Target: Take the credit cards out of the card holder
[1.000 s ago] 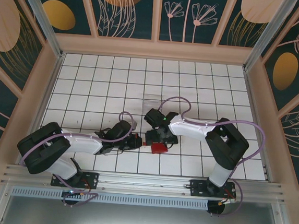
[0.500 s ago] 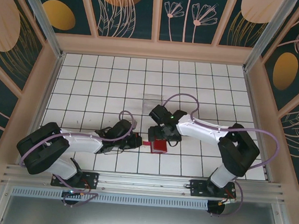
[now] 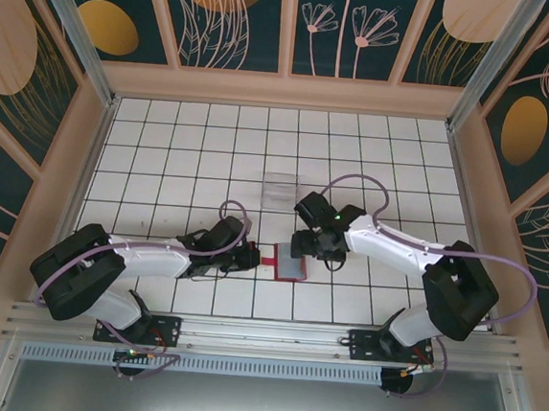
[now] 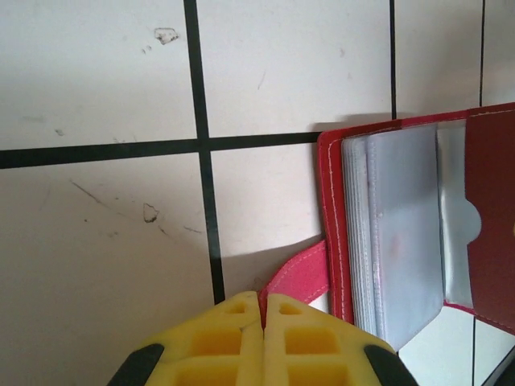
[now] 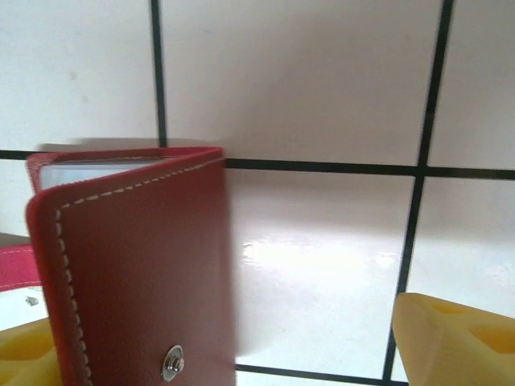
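**Operator:** What's different from a second ago?

**Spotter:** The card holder (image 3: 287, 263) has come open. A second back it lay as a shut red block on the worktop (image 3: 165, 138) under your right arm (image 3: 387, 242). Now the top view has its grey inside facing up. It sits near the front edge, between the two arms and well short of the clear plastic box (image 3: 278, 189).

**Operator:** And my grip?

**Spotter:** Your left fingers (image 4: 229, 354) are pressed flat together on the little red tab (image 4: 299, 275), pinning that side as before. Your right fingers (image 5: 459, 342) stand wide apart and hold nothing. The red cover flap (image 5: 137, 273), with its snap stud (image 5: 170, 363), rises between them. It is close against one finger, with a broad gap to the other. That arm has also swung further out to its own side.

**Operator:** So are the cards reachable?

**Spotter:** Closer, by my judgement. The left wrist view has a stack of grey leaves (image 4: 398, 233) exposed inside the red rim. Whether those are the credit cards themselves or clear sleeves over them, I can't tell from here. None has been drawn out, so the removal proper hasn't started. Next you'd need the flap held back and one leaf edge pinched.
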Tool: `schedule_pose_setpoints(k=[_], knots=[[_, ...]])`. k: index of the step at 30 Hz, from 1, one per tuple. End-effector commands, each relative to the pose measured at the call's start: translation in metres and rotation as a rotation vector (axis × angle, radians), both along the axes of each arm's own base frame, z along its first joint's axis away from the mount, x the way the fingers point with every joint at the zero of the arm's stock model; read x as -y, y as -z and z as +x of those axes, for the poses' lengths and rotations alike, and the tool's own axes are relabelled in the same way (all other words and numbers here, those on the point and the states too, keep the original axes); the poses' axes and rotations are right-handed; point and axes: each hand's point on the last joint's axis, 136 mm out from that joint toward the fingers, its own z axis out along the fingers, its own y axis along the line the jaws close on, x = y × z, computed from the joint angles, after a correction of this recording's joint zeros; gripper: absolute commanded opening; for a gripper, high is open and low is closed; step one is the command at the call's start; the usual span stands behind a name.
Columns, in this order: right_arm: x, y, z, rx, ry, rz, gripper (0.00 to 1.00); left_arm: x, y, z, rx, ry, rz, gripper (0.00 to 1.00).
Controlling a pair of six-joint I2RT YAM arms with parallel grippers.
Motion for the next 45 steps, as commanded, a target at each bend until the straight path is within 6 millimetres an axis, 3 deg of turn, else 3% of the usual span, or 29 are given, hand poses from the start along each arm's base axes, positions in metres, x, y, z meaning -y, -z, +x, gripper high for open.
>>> schedule_pose_setpoints(k=[1, 11, 24, 33, 38, 45], knots=[[0.011, 0.000, -0.003, -0.001, 0.019, 0.010, 0.75, -0.009, -0.004, 0.008, 0.024, -0.019, 0.059, 0.00], [0.018, 0.017, -0.005, -0.016, 0.054, 0.065, 0.56, -0.013, -0.018, 0.013, 0.056, -0.032, 0.088, 0.00], [0.033, 0.040, -0.006, -0.030, 0.089, 0.009, 0.53, -0.012, -0.043, 0.023, 0.095, -0.037, 0.109, 0.00], [0.022, 0.046, -0.005, -0.043, 0.078, 0.049, 0.56, 0.020, -0.095, 0.029, 0.137, 0.028, -0.039, 0.00], [0.001, 0.042, -0.002, -0.047, 0.055, 0.156, 0.55, 0.041, -0.128, 0.029, 0.144, 0.096, -0.108, 0.00], [0.012, 0.048, -0.004, -0.047, 0.085, 0.111, 0.53, 0.056, -0.128, 0.025, 0.108, 0.157, -0.132, 0.00]])
